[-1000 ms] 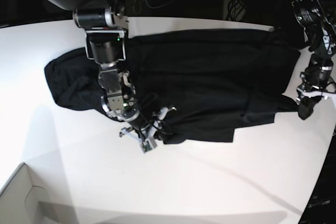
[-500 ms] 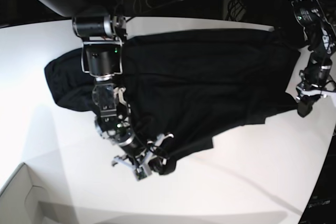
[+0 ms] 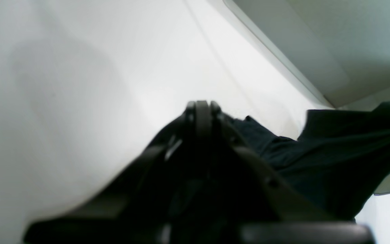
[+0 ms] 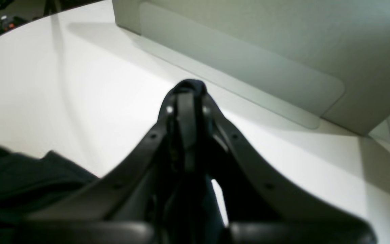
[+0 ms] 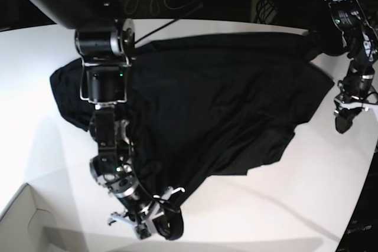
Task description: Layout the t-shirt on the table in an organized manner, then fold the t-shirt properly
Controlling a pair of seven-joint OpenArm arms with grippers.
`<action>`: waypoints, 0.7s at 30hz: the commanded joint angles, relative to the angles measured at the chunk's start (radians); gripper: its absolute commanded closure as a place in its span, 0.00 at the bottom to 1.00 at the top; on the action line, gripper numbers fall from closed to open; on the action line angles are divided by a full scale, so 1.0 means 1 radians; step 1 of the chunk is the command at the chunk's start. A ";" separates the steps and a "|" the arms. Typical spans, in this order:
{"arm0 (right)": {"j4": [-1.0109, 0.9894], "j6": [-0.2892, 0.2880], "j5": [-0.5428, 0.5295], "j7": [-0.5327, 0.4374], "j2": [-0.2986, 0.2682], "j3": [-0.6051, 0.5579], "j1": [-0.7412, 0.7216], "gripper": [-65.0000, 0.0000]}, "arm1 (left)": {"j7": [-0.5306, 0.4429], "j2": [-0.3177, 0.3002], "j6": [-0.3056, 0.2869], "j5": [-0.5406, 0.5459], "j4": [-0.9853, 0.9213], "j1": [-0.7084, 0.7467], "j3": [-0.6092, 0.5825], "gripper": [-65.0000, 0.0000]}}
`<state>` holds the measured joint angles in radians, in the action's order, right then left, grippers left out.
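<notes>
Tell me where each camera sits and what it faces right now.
Base: overhead, facing down on the table, the t-shirt and both arms.
Left wrist: behind the left gripper, shut, looking low across the table.
Right wrist: behind the right gripper, shut on the t-shirt.
All three views share the t-shirt and table.

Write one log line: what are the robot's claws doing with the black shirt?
right claw: shut on t-shirt hem, near front table edge | left claw: shut, empty | t-shirt: stretched, creased
</notes>
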<state>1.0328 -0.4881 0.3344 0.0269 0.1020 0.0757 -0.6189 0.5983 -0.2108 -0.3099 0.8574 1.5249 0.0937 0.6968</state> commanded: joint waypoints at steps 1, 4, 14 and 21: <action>0.007 0.006 -0.016 -0.029 0.003 -0.001 -0.042 1.00 | -0.024 -0.016 -0.010 0.013 0.021 -0.013 0.002 1.00; -0.069 0.006 -0.014 -0.009 -0.014 -0.001 -0.060 0.85 | -0.024 -0.016 -0.010 0.013 0.024 -0.013 0.002 1.00; -0.030 0.007 -0.014 0.017 -0.045 0.143 -0.031 0.33 | -0.024 -0.014 -0.010 0.013 0.018 -0.007 0.001 1.00; 0.071 0.001 -0.013 0.017 -0.018 0.187 0.147 0.33 | -0.028 -0.005 -0.008 0.006 0.009 -0.039 -0.075 1.00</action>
<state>1.0847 -0.4824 0.3351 0.0769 0.0830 0.2665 -0.4351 0.5854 -0.2039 -0.3088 0.8532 1.5215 0.0746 0.6186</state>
